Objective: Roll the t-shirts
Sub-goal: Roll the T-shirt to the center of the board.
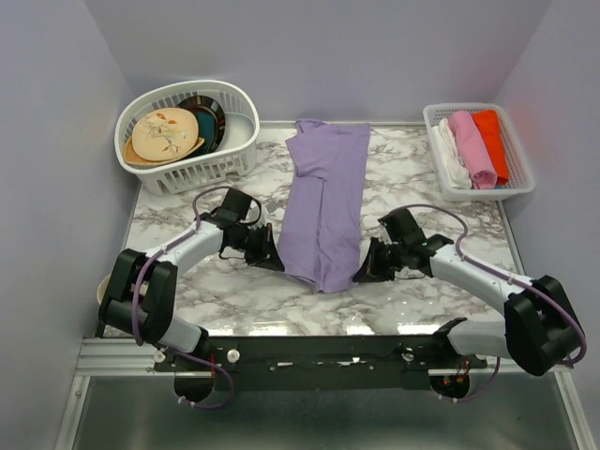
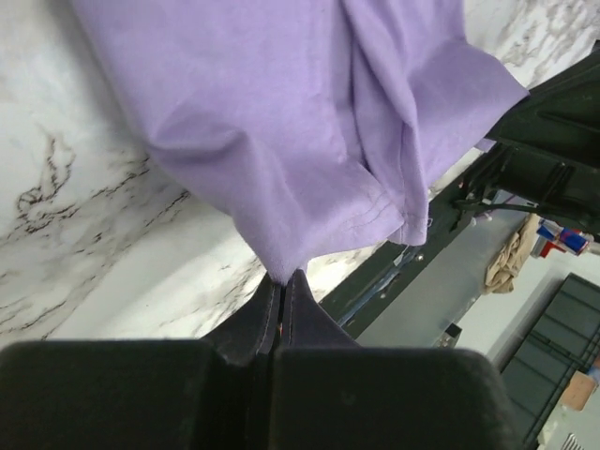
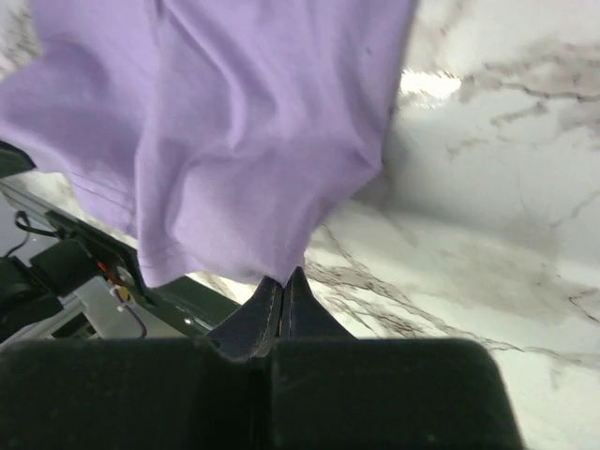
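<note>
A lavender-purple t-shirt lies folded into a long strip down the middle of the marble table, its hem toward the arms. My left gripper is shut on the near left corner of the t-shirt; in the left wrist view the fabric runs into the pinched fingertips. On the other side, my right gripper is shut on the near right corner, where the t-shirt meets its closed fingertips. Both corners look slightly lifted off the table.
A white laundry basket holding plates stands at the back left. At the back right, a white tray holds rolled pink, orange-red and white cloths. The table's near edge and metal rail lie just in front of the grippers.
</note>
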Robot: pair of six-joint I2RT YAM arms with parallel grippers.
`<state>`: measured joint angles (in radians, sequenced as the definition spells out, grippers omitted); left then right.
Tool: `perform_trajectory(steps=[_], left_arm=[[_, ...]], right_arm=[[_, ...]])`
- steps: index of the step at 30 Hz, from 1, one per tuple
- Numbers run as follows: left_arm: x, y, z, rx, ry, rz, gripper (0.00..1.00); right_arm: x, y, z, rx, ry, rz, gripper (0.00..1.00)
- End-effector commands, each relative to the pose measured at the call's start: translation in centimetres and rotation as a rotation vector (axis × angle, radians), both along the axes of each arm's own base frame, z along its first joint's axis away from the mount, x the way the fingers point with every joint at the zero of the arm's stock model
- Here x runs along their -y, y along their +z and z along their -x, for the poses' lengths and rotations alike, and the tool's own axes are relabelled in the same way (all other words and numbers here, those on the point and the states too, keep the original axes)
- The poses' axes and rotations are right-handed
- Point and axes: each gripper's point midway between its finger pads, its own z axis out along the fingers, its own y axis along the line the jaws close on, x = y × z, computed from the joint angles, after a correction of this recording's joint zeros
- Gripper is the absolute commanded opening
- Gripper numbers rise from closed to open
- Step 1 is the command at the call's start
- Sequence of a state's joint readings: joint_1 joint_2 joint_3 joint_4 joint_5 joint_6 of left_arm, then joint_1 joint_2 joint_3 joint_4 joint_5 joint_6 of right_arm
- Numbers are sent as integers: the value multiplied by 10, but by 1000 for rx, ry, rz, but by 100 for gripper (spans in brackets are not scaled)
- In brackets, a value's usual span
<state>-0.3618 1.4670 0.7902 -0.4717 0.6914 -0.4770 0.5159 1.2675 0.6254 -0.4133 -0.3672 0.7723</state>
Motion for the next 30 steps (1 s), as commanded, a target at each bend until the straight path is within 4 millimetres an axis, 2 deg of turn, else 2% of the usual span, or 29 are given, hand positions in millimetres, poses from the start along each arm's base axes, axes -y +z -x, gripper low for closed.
perform_trajectory(steps=[1,6,11,15,18,30], left_arm=[[-2,20,4,-19,-60,20,0],[-9,26,-4,-2,-26,-8,0],[-15,21,-33,36,43,-40,0],[-10,26,-60,73,51,-32,0],[-7,25,-71,69,44,-29,0],[-11,-2,-88,1,71,-79,0]], right_arm=[[-3,23,-17,49,8,-10,1],[-7,32,-29,68,-25,-29,0],[-2,33,-40,73,-62,-21,0],[2,30,-47,66,-98,2,0],[1,29,-52,62,-110,5,0],[-1,17,-83,97,-148,2,1]])
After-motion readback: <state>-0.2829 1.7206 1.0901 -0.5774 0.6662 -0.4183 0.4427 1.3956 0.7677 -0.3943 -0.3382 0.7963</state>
